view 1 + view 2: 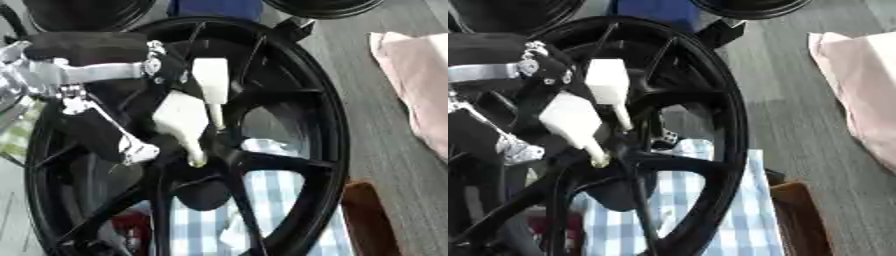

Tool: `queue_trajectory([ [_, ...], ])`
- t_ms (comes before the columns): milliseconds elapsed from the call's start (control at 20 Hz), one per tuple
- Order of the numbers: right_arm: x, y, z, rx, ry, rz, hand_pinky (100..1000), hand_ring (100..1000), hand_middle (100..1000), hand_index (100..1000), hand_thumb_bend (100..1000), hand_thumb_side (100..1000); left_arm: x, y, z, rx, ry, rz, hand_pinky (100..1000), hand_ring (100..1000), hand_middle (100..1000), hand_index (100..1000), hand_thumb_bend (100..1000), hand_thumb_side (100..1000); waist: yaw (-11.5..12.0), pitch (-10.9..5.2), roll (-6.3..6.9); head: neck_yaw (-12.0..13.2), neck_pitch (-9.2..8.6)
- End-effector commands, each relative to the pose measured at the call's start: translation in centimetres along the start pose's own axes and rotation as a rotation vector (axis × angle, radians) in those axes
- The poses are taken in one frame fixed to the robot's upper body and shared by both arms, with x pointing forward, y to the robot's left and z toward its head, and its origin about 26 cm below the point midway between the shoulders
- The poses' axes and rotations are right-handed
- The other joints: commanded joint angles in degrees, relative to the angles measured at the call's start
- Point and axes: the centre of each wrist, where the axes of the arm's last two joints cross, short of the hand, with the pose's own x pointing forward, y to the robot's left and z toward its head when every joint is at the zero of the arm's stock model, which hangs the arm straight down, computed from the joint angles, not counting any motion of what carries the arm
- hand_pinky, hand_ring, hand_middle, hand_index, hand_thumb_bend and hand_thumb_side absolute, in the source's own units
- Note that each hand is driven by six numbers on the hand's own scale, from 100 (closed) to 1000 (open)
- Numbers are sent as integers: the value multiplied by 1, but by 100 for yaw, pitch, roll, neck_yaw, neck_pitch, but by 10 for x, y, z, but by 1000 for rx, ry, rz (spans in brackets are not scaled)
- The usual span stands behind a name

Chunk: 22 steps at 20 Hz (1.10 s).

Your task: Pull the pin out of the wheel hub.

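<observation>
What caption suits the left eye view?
Robot's left hand reaches for a white block-headed pin near the centre of a black spoked wheel above checked cloth.

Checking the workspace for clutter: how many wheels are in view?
3: the big black wheel under the left hand, and two partly cropped wheels at the top edge, left and right. More may be hidden.

wheel hub (262,100): black, metal-looking, with a smooth satin sheen along the rim and spokes
left hand (188,117): black matt casing; bare silver metal joints and rods at the wrist, shiny
pin (198,160): small pale yellowish tip, faintly glossy; material cannot be told
cloth (737,210): blue and white checked fabric, soft and matt, under the wheel
floor (798,100): grey, wood-grain look, matt
pink fabric (420,75): far right, soft, matt, slightly creased
brown block (802,220): near right, smooth, wood-coloured
</observation>
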Motion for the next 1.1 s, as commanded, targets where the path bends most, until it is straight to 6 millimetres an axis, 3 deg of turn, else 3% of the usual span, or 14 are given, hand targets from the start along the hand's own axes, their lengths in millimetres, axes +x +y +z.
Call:
queue_trajectory([
  [50, 8, -5, -3, -5, -31, 11, 826, 575, 702, 712, 100, 815, -3, 17, 18, 95, 30, 18, 662, 294, 297, 359, 100, 100, 16, -137, 31, -57, -15],
  [600, 4, -9, 0, -30, -19, 24, 826, 576, 702, 712, 100, 806, -31, 36, 70, 342, 162, 186, 663, 276, 277, 346, 100, 100, 189, -278, -31, -152, 140],
  [850, 0, -15, 2, -65, -9, 36, 827, 582, 709, 717, 100, 813, -76, 32, 110, 462, 416, 256, 680, 295, 292, 360, 100, 126, 451, -282, -128, -157, 197],
  [1100, -5, -19, 5, -84, 0, 43, 838, 607, 737, 736, 100, 835, -126, 8, 148, 590, 729, 358, 680, 297, 292, 362, 100, 141, 677, -260, -240, -61, 201],
])
